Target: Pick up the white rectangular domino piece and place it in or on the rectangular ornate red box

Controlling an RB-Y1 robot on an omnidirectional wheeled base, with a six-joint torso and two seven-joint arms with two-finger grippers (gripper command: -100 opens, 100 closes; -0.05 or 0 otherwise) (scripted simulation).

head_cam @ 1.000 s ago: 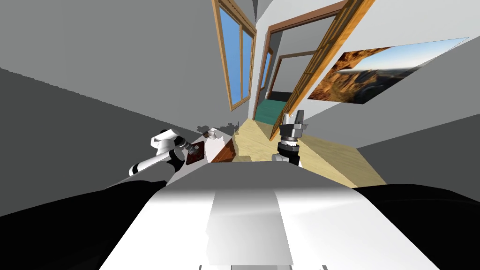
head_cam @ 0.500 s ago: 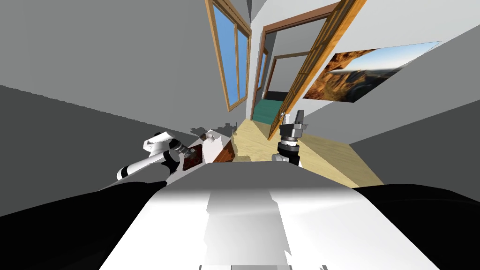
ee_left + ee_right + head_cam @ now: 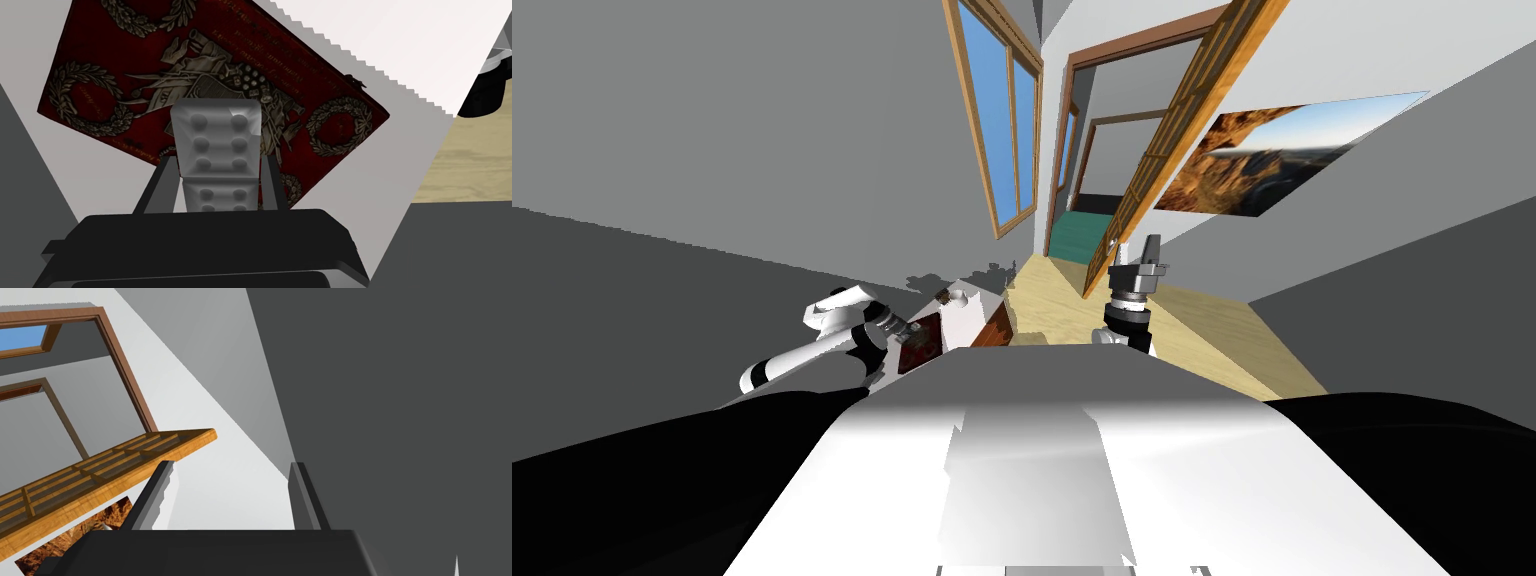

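Observation:
The pale grey domino (image 3: 216, 145), with round pips, stands between my left gripper's (image 3: 218, 160) fingers, which press its two long sides. Just beyond it lies the dark red box (image 3: 115, 60) with silver wreaths and a crest on its lid; the domino hangs over the lid's middle. In the head view the left gripper (image 3: 904, 328) reaches from the left over the red box (image 3: 922, 347) on a white table (image 3: 974, 318). My right gripper (image 3: 1149, 248) is raised at the right, away from the table, its fingers (image 3: 161, 480) open and bare.
A small white rounded object (image 3: 964, 296) sits on the table beyond the box. The table's edge is close to the box, with wooden floor (image 3: 470, 165) below. An open wooden door (image 3: 1172, 140) stands ahead on the right.
My head view has shifted a little. The left arm has swung its elbow out to the left, and the hand with the domino sits slightly nearer over the box. The right arm is still.

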